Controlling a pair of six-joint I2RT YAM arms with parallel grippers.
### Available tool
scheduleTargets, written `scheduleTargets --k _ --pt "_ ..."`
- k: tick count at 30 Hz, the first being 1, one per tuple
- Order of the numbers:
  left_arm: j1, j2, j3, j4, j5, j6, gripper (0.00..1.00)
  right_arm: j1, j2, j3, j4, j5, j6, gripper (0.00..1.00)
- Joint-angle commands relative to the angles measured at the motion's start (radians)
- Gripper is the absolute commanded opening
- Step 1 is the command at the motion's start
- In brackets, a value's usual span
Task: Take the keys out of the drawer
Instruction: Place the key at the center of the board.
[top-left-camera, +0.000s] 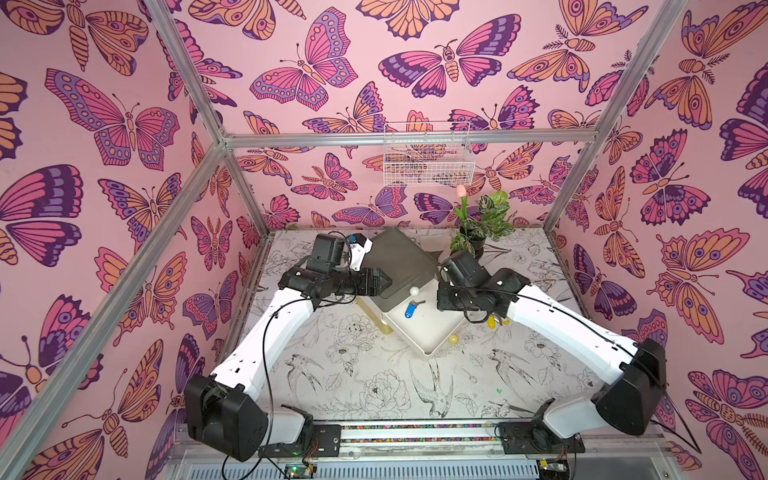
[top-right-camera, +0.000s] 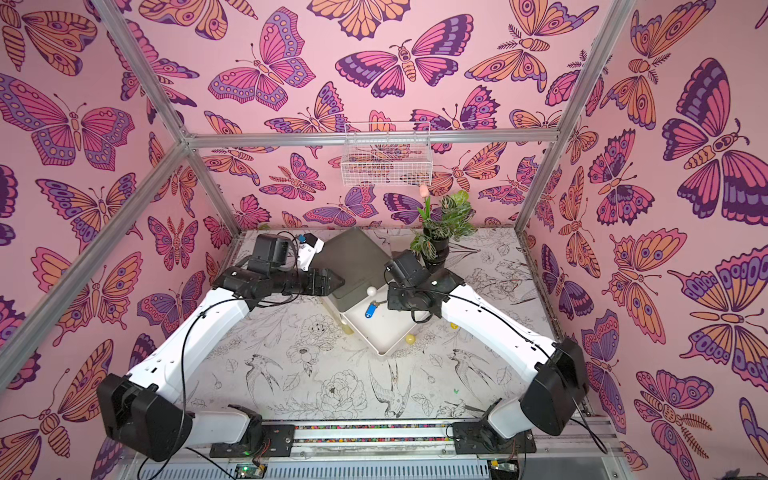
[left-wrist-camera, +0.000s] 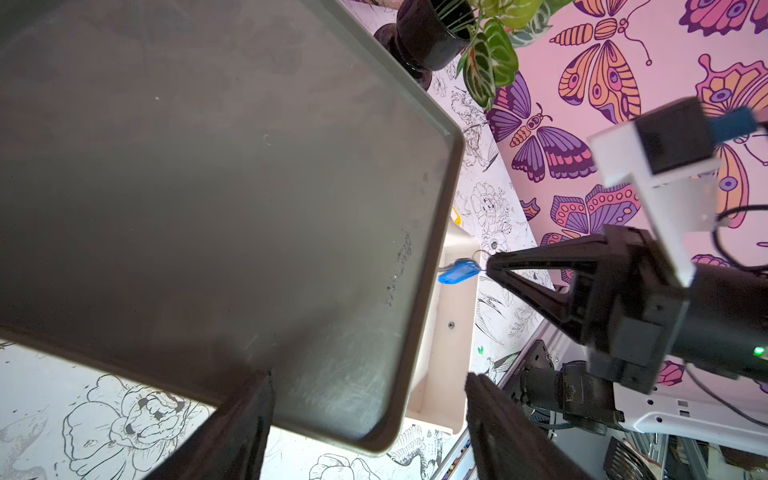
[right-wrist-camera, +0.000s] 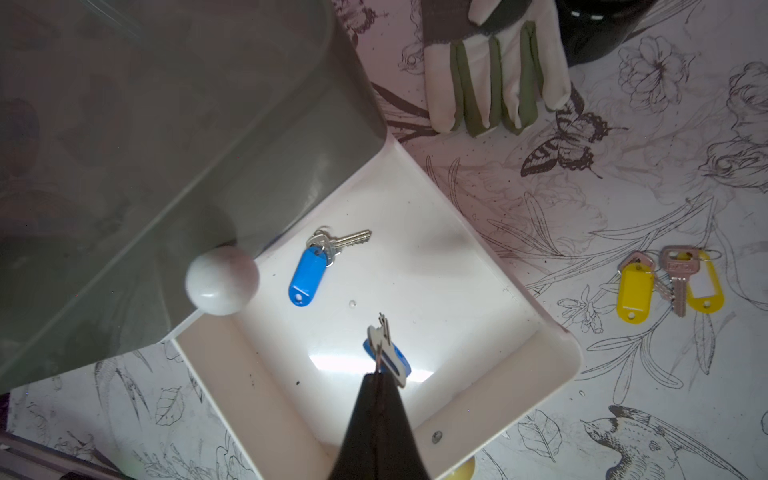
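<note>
Right now we are pinching one blue-tagged key (right-wrist-camera: 388, 355) at its metal end in the right gripper (right-wrist-camera: 377, 376), whose jaws are pressing tightly together on it, and it is hanging over the open white drawer (right-wrist-camera: 557, 345) (clear of the floor, as far as we can tell). A second blue-tagged key (right-wrist-camera: 307, 270) is lying flat inside the drawer, near the grey cabinet (right-wrist-camera: 166, 124) and just beside its white knob (right-wrist-camera: 222, 280). Two yellow-tagged keys (right-wrist-camera: 633, 291) are lying side by side on the patterned table (right-wrist-camera: 623, 415), outside the drawer and well apart from its rim. We are holding the left gripper (top-left-camera: 386, 283) over the cabinet's top with its jaws standing wide apart and nothing gripped between them; whether a finger is touching the cabinet we cannot tell. A green-and-white glove (right-wrist-camera: 494, 83) is lying on the table beyond the drawer.
</note>
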Motion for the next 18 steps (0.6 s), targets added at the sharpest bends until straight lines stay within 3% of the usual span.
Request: scheduleTargets --k 1,9,18 --pt "0.007 -0.027 0.018 -0.014 -0.008 -0.019 0.78 0.006 -0.050 0.030 -0.029 0.041 -0.023 0.00" --pt "0.007 -0.091 -0.013 0.041 0.017 -0.056 0.78 -0.009 -0.169 0.009 -0.079 0.079 -0.036 0.00" --pt "-0.003 -0.149 -0.037 0.116 0.100 -0.091 0.79 -0.134 -0.351 -0.116 -0.135 0.050 -0.015 0.00"
